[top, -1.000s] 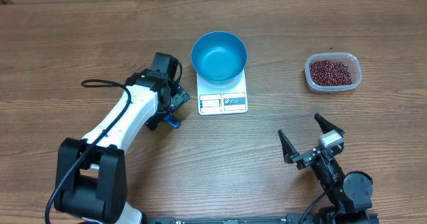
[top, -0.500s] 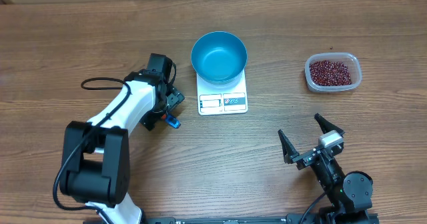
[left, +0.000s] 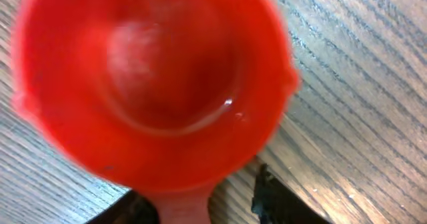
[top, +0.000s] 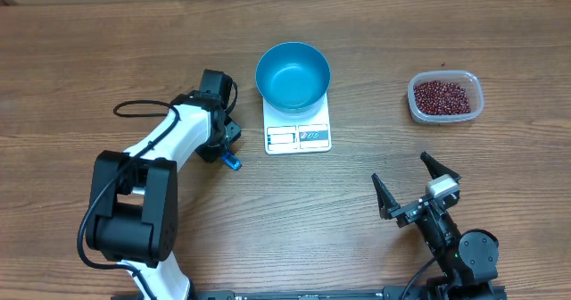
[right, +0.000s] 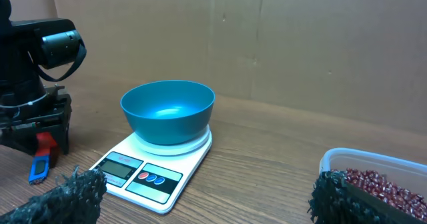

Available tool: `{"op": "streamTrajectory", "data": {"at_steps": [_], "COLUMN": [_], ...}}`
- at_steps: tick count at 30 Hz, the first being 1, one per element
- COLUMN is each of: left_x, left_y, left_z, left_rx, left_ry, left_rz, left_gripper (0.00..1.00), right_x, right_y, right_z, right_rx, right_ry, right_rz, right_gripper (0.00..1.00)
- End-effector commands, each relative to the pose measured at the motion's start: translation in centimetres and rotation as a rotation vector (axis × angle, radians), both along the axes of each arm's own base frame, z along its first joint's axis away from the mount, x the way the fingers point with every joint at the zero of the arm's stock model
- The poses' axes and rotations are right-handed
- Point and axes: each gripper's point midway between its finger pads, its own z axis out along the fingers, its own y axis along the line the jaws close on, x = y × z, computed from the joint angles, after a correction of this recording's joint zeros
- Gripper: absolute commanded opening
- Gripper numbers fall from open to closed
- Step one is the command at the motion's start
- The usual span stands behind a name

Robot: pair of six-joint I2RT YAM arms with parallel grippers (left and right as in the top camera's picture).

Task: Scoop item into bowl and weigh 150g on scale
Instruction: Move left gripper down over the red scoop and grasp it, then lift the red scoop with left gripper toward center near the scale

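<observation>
A red scoop [left: 153, 77] fills the left wrist view, its cup lying mouth-up on the wood. Its handle runs down between the jaws of my left gripper [left: 200, 201]. The jaws are partly closed around the handle, and wood shows between it and the right finger [left: 270, 197]. From overhead, my left gripper [top: 223, 145] is left of the scale [top: 298, 137], with a blue tip [top: 232, 163] sticking out beneath it. The empty blue bowl [top: 293, 75] stands on the scale. The beans [top: 442, 95] lie in a clear tub at the right. My right gripper [top: 401, 170] is open and empty.
The clear plastic tub [top: 477, 105] sits near the table's right back. The right wrist view shows the bowl [right: 167, 111], the scale [right: 143, 174], the tub rim [right: 360, 159] and the left arm [right: 40, 64]. A black cable [top: 134, 111] loops left of the left arm.
The left arm has swung slightly, and its jaws have narrowed around the scoop's handle. The right arm has not moved.
</observation>
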Motion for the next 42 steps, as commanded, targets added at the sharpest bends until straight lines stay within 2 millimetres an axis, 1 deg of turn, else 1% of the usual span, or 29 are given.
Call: {"op": "streamTrajectory", "data": {"at_steps": [1, 3, 6, 10, 11, 12, 13, 14, 17, 19, 21, 22, 23, 24, 26, 28, 30, 32, 33, 35, 38, 40, 42], "left_x": [-0.8, -0.9, -1.0, -1.5, -1.5, -1.5, -1.5, -1.5, -1.0, -0.5, 0.2, 0.5, 1.1, 1.3, 2.0, 2.1, 1.9, 1.4, 1.2, 0.6, -0.2, -0.9, -1.7], "left_y": [-0.3, -0.3, -0.3, -0.3, -0.6, -0.7, -1.0, -1.2, -1.7, -1.8, -1.9, -1.9, -1.9, -1.9, -2.1, -2.2, -2.5, -3.4, -3.7, -5.1, -7.2, -8.5, -9.9], "left_z": [-1.8, -1.8, -1.8, -1.9, -1.9, -1.9, -1.8, -1.8, -1.2, 0.1, 1.9, 2.4, 4.2, 4.9, 8.3, 10.2, 12.7, 15.0, 15.6, 16.8, 17.3, 17.2, 17.1], "left_rx": [-0.02, -0.019, -0.022, -0.023, -0.038, -0.043, -0.062, -0.069, -0.094, -0.094, -0.094, -0.094, -0.092, -0.091, -0.101, -0.108, -0.12, -0.129, -0.132, -0.147, -0.178, -0.203, -0.233], "left_ry": [0.057, 0.06, 0.063, 0.084, 0.088, 0.088, 0.091, 0.092, 0.085, 0.076, 0.054, 0.044, 0.013, -0.001, -0.074, -0.118, -0.177, -0.235, -0.248, -0.279, -0.284, -0.268, -0.249], "left_rz": [0.011, 0.011, 0.01, 0.009, -0.001, -0.003, -0.008, -0.012, -0.028, -0.029, -0.036, -0.04, -0.046, -0.047, -0.05, -0.055, -0.066, -0.085, -0.09, -0.113, -0.112, -0.091, -0.037], "left_gripper": [0.35, 0.31, 0.27, 0.19, 0.14, 0.11, 0.06, 0.04, 0.04, 0.04, 0.04, 0.04, 0.04, 0.04, 0.04, 0.04, 0.04, 0.04, 0.04, 0.04, 0.04, 0.04, 0.04], "right_x": [0.0, 0.0, 0.0, 0.0, 0.0, 0.0, 0.0, 0.0, 0.0, 0.0, 0.0, 0.0, 0.0, 0.0, 0.0, 0.0, 0.0, 0.0, 0.0, 0.0, 0.0, -0.1, -0.3], "right_y": [-0.1, -0.1, -0.1, -0.1, -0.1, -0.1, -0.1, -0.1, -0.1, -0.1, -0.1, -0.1, -0.1, -0.1, -0.1, -0.1, -0.1, -0.1, -0.1, -0.1, 0.1, 0.2, 0.6], "right_z": [-0.2, -0.2, -0.2, -0.2, -0.2, -0.2, -0.2, -0.2, -0.2, -0.2, -0.2, -0.2, -0.2, -0.2, -0.2, -0.2, -0.2, -0.2, -0.2, -0.1, -0.1, -0.1, 0.0], "right_rx": [0.005, 0.005, 0.005, 0.005, 0.005, 0.005, 0.005, 0.005, 0.005, 0.005, 0.005, 0.005, 0.005, 0.005, 0.005, 0.005, 0.005, 0.005, 0.005, 0.005, 0.01, 0.064, 0.198], "right_ry": [-0.002, -0.002, -0.002, -0.002, -0.002, -0.002, -0.002, -0.002, -0.002, -0.002, -0.002, -0.002, -0.002, -0.002, -0.002, -0.002, -0.002, -0.002, -0.003, -0.003, -0.001, 0.023, 0.082], "right_rz": [-0.005, -0.005, -0.005, -0.005, -0.005, -0.005, -0.005, -0.005, -0.005, -0.005, -0.005, -0.005, -0.005, -0.005, -0.005, -0.005, -0.005, -0.005, -0.005, -0.005, 0.003, 0.012, 0.038], "right_gripper": [1.0, 1.0, 1.0, 1.0, 1.0, 1.0, 1.0, 1.0, 1.0, 1.0, 1.0, 1.0, 1.0, 1.0, 1.0, 1.0, 1.0, 1.0, 1.0, 1.0, 1.0, 1.0, 1.0]}}
